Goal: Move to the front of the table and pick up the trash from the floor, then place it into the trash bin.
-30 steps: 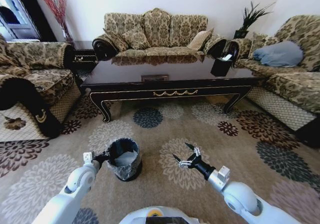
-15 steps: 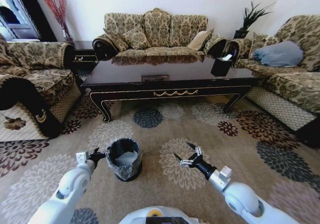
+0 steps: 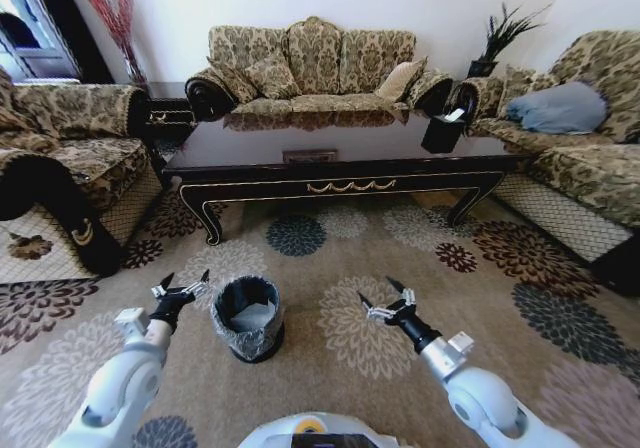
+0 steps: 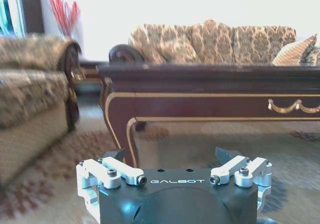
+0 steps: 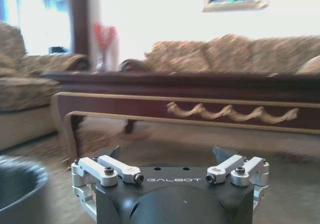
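Now both metal claws, left claw [image 3: 181, 286] and right claw [image 3: 383, 295], gape wide beside the round, crinkly-lined trash bin [image 3: 247, 317].

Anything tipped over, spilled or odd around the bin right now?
Nothing stands out. The trash bin stands upright on the floor, liner in place, no litter visible on the carpet. The left gripper and right gripper hover open on either side.

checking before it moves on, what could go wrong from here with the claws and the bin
The left claw, open and empty, hovers close beside the trash bin; a sideways swing could tip the bin or snag its plastic liner. The right claw, also open, hangs well above the floor and could catch the carpet if it drops. The table stands ahead, so driving forward risks hitting its rail.
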`<state>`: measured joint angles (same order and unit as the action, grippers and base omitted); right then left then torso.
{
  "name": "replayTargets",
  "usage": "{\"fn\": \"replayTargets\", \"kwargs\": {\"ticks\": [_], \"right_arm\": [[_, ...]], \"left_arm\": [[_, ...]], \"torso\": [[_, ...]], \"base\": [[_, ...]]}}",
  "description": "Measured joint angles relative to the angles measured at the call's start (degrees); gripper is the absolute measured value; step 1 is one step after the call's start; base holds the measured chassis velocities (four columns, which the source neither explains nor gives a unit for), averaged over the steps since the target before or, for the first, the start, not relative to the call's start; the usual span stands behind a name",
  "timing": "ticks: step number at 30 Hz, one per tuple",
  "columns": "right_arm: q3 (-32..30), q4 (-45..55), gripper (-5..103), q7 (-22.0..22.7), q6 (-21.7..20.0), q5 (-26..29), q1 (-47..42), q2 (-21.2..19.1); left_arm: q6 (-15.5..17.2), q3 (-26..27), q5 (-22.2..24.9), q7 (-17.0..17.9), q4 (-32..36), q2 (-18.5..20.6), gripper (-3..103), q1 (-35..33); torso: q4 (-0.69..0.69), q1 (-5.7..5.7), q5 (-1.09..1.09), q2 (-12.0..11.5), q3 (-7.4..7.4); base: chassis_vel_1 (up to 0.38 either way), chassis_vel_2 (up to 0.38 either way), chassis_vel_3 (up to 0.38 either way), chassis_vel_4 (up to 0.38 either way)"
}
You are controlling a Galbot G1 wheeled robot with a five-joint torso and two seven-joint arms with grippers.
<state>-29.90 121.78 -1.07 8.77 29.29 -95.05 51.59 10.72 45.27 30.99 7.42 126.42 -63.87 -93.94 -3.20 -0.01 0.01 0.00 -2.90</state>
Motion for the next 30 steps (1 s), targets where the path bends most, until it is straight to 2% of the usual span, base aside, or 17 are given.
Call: {"fn": "replayTargets", "kwargs": {"ticks": [1, 3, 4, 5, 8, 9, 12, 13, 15, 18, 24, 30], "right_arm": [[-1.60, -0.92, 100, 0.20, 1.15, -1.86, 0.17, 2.96], [-2.26, -1.23, 100, 0.40, 1.51, -2.71, 0.05, 4.51], [-3.08, -1.58, 100, 0.70, 2.14, -4.16, -0.36, 7.07], [-3.08, -1.58, 100, 0.70, 2.14, -4.16, -0.36, 7.07], [-6.01, -3.01, 100, 0.75, 4.42, -7.61, -1.54, 13.90], [-6.01, -3.01, 100, 0.75, 4.42, -7.61, -1.54, 13.90], [-8.57, -3.56, 100, 0.66, 5.92, -7.82, -2.51, 16.25], [-9.45, -3.57, 100, 0.50, 6.41, -7.85, -2.88, 16.29], [-9.68, -3.54, 100, 0.43, 6.56, -7.85, -3.01, 16.27], [-10.88, -2.74, 100, 0.02, 7.66, -8.09, -3.40, 16.20], [-10.96, -1.55, 100, -0.39, 7.85, -8.19, -3.70, 16.51], [-10.72, -1.29, 100, -1.73, 8.61, -9.13, -4.38, 17.45]], "left_arm": [[-3.13, 0.83, -2.57, -0.36, 0.25, -1.59, 100, -1.64], [-4.42, 1.20, -3.11, -0.42, 0.48, -2.67, 100, -2.62], [-5.90, 1.68, -3.47, -0.68, 0.88, -4.25, 100, -4.21], [-5.90, 1.68, -3.47, -0.68, 0.88, -4.25, 100, -4.21], [-10.69, 2.99, -5.52, -2.30, 1.44, -7.80, 100, -9.02], [-10.69, 2.99, -5.52, -2.30, 1.44, -7.80, 100, -9.02], [-15.11, 3.39, -6.98, -3.68, 1.73, -9.87, 100, -13.38], [-16.44, 3.41, -7.41, -4.09, 1.73, -10.53, 100, -14.60], [-16.85, 3.41, -7.51, -4.24, 1.73, -10.73, 100, -15.03], [-19.97, 3.19, -8.76, -5.09, 2.15, -11.55, 100, -17.99], [-22.19, 2.43, -10.77, -5.04, 3.30, -12.13, 100, -19.58], [-23.01, 1.95, -10.87, -4.91, 2.73, -12.38, 100, -19.67]], "torso": [[0.00, 0.00, 0.00, 0.00, 0.00], [0.01, 0.00, -0.01, 0.00, 0.00], [0.01, 0.00, -0.02, 0.00, 0.00], [0.01, 0.00, -0.02, 0.00, 0.00], [-0.01, 0.00, 0.00, 0.00, 0.00], [-0.01, 0.00, 0.00, 0.00, 0.00], [0.00, 0.00, 0.00, 0.00, 0.00], [0.01, 0.00, -0.02, 0.00, 0.00], [0.01, 0.00, -0.02, 0.00, 0.00], [0.01, 0.00, -0.02, 0.00, 0.00], [0.00, 0.01, -0.01, 0.00, 0.00], [0.00, 0.00, -0.01, 0.00, 0.00]], "base": [[0.000, 0.000, 0.000, 0.000], [0.000, 0.000, 0.000, 0.000], [0.000, 0.000, 0.000, 0.000], [0.000, 0.000, 0.000, 0.000], [0.000, 0.000, 0.000, 0.000], [0.000, 0.000, 0.000, 0.000], [0.000, 0.000, 0.000, 0.000], [0.000, 0.000, 0.000, 0.000], [0.000, 0.000, 0.000, 0.000], [0.000, 0.000, 0.000, 0.000], [0.000, 0.000, 0.000, 0.000], [0.000, 0.000, 0.000, 0.000]]}}
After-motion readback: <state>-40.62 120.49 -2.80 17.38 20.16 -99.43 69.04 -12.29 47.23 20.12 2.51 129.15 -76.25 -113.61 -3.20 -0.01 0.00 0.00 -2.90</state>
